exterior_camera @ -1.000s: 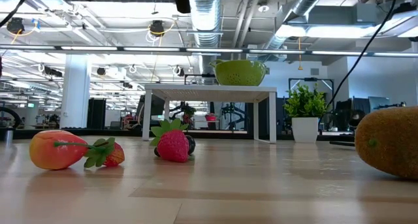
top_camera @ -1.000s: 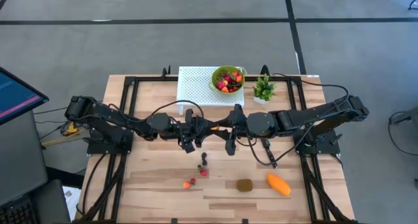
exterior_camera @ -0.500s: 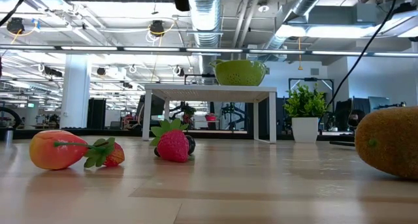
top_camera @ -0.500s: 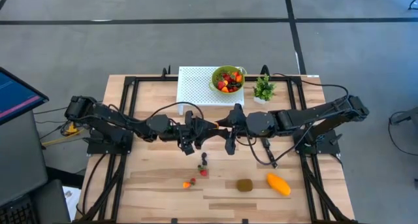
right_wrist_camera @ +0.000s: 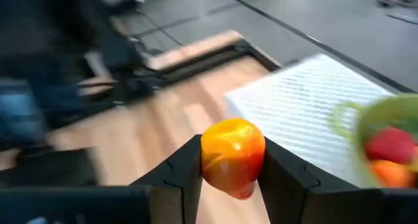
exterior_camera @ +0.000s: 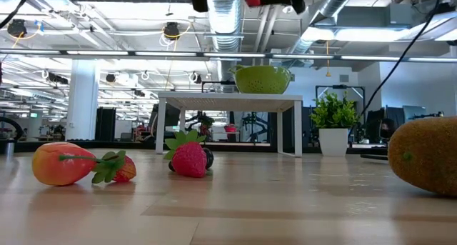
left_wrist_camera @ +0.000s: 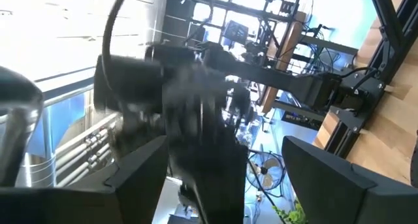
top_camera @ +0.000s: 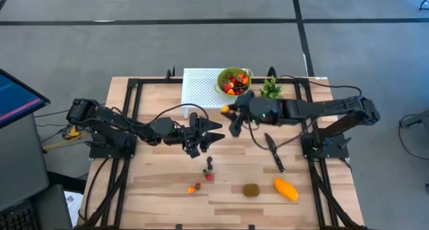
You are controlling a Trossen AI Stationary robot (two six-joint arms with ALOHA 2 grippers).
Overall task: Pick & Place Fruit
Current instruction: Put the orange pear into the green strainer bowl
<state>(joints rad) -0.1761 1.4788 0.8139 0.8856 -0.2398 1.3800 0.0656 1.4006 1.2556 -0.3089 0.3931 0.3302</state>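
Right gripper [right_wrist_camera: 230, 185] is clamped on a small orange fruit [right_wrist_camera: 232, 155], up in the air just short of the green bowl [top_camera: 234, 82], beside the white perforated stand [top_camera: 199, 86] it sits on. I read this as the carry step, mid-transit to the drop.

Left gripper [top_camera: 216, 131] sits at table centre, fingers spread wide, nothing between them. Looks idle to me.

Bowl already has red and orange pieces in it. Still on the wood: a strawberry with a dark berry [top_camera: 209, 167], a small orange and red pair [top_camera: 195, 188], the kiwi [top_camera: 251, 190] and the mango [top_camera: 286, 189] near the front edge. The black knife [top_camera: 274, 152] lies between the right arm and the mango; the potted plant [top_camera: 271, 90] stands just beside the bowl.

Next move as I see it: bring the fruit over the bowl rim, centre it, then let go. Watch clearance from the plant on that side. Plenty of pieces left after this one.
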